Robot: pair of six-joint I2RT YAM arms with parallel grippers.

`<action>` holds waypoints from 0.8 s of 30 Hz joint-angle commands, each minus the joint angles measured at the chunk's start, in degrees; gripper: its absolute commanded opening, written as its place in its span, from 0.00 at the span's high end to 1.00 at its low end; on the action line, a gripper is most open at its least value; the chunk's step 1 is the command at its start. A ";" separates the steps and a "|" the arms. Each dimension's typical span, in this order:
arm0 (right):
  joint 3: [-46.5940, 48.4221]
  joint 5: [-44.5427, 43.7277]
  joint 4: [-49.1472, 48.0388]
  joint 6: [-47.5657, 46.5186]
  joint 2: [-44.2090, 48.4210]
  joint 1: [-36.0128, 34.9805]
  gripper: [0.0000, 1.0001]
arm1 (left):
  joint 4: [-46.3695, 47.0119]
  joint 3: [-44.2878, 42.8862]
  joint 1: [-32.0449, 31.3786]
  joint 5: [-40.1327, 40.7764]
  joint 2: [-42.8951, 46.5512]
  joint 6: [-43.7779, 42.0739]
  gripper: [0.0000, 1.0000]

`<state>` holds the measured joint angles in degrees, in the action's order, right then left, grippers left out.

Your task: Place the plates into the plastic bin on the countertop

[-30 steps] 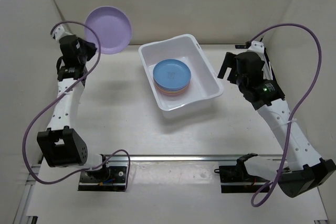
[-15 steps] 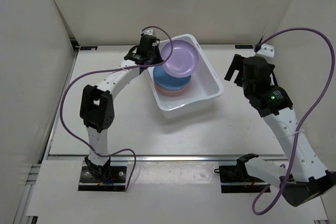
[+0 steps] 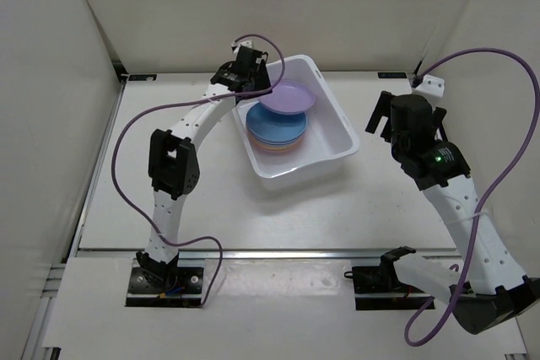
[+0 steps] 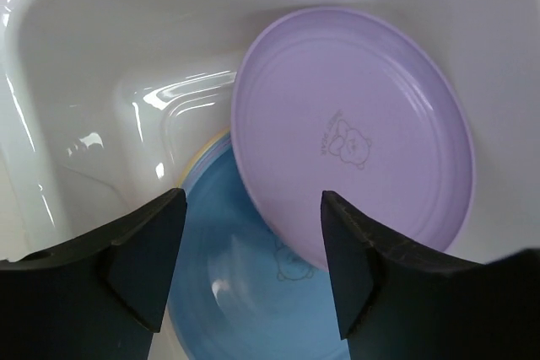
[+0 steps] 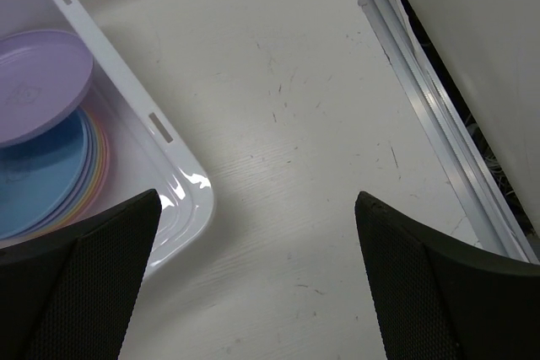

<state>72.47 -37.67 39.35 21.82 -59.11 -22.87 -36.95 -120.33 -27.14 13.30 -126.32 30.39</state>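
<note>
One purple plate point(image 4: 380, 99), bear mark point(image 4: 350, 142), lettering unreadable, over blue plate point(image 4: 245, 280)

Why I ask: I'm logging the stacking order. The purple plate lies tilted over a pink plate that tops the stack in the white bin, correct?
Not quite. Topping the stack under the purple plate is a blue plate, not a pink one; the left wrist view shows it. The rest holds: the purple plate lies tilted over the stack inside the white bin.

Noted inside white bin point(image 4: 76, 48): lilac plate point(image 4: 354, 132), faint bear print at centre; blue plate point(image 4: 253, 288), likewise bear-printed; pink, orange and yellow rims of stack point(image 5: 99, 162).
</note>
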 commanded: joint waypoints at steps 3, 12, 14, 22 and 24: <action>-0.31 -2.06 -1.12 -0.29 -0.04 0.29 0.01 | -1.55 -2.71 -0.73 3.40 5.55 -0.86 0.22; -0.22 -0.74 -0.95 1.02 -0.74 0.29 0.01 | -3.37 -5.95 -2.92 1.83 5.57 -4.28 0.04; -0.22 -0.82 -0.77 1.11 -0.65 0.29 0.01 | -7.50 -11.46 -3.10 -0.28 1.28 -4.20 0.01; -0.75 -1.00 -0.95 1.64 -1.44 0.64 0.01 | -13.15 -11.94 -4.41 -4.95 -3.75 -0.07 0.09; -0.83 -0.74 -1.12 1.73 -1.53 0.64 0.01 | -12.62 -13.16 -5.38 -4.60 -5.95 -0.16 0.10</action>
<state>72.18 -37.54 39.33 22.52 -60.27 -22.50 -47.59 -132.44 -30.98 10.02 -130.04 29.54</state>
